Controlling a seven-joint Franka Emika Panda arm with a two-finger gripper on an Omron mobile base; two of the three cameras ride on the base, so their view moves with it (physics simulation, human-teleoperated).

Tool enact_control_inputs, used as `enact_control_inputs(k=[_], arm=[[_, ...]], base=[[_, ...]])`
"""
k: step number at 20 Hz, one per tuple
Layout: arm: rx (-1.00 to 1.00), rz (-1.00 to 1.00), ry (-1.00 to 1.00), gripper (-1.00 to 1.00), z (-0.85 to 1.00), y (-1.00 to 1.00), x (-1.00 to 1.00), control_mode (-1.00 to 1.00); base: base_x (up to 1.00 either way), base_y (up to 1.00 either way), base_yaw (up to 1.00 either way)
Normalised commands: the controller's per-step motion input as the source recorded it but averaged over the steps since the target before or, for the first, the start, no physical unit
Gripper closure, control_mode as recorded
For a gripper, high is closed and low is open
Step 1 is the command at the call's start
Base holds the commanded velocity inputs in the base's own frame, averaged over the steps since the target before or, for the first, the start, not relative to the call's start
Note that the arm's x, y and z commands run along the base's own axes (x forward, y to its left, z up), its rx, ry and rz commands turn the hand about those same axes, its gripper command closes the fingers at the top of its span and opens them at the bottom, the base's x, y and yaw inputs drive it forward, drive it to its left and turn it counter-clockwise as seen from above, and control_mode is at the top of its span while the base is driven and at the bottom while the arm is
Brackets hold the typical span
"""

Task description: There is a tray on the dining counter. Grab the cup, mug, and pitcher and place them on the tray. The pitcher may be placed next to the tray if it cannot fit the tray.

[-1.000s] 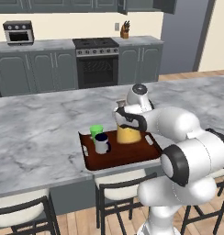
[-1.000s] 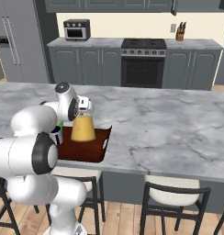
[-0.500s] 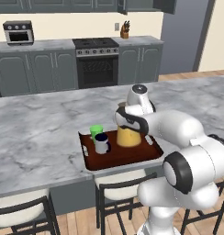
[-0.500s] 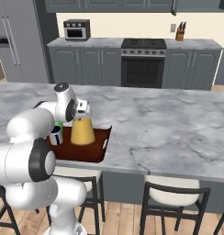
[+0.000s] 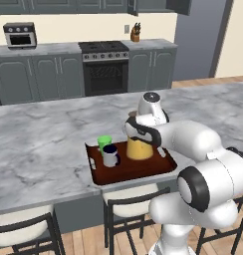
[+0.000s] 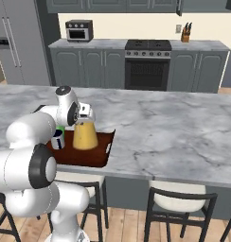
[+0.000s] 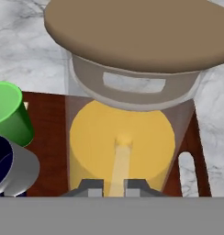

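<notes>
On the dining counter [image 5: 39,144], at its near edge, sits the tray [image 5: 138,172], dark reddish wood, raised rim, cut-out handle hole at the short end. Pitcher [image 5: 139,147] stands upright on the tray's right half. Cup [image 5: 104,143], bright green, and mug [image 5: 111,155], grey with navy inside, stand close together on the left half; cup behind mug.

Gripper [image 7: 109,187] right against the pitcher's handle side. Hand view: fingertips nearly together, clenched on a thin pale strip running down the glass wall, likely the handle. Jaws grasping the pitcher, not released.

Pitcher looks: clear conical glass, wide base, orange liquid filling most of it, broad round brown lid [image 7: 137,32] on a pale collar.

Handling, judged: glass is stiff, smooth, breakable; the liquid makes it bottom-heavy, and it could slosh if tilted. The handle gives the surest hold; bare glass would slip. Wide base should stand steady once let go. All three items appear to be on the tray already.
</notes>
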Motion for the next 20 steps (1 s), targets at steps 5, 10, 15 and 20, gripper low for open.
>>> enact_control_inputs(k=[5, 10, 15, 20], arm=[[0.0, 0.0, 0.0, 1.0, 0.0, 0.0, 0.0, -1.0], [0.0, 0.0, 0.0, -1.0, 0.0, 0.0, 0.0, -1.0], [0.0, 0.0, 0.0, -1.0, 0.0, 0.0, 0.0, -1.0], [0.0, 0.0, 0.0, -1.0, 0.02, 0.0, 0.0, -1.0]], base=[[0.0, 0.0, 0.0], [0.0, 0.0, 0.0], [0.0, 0.0, 0.0], [0.0, 0.0, 0.0]])
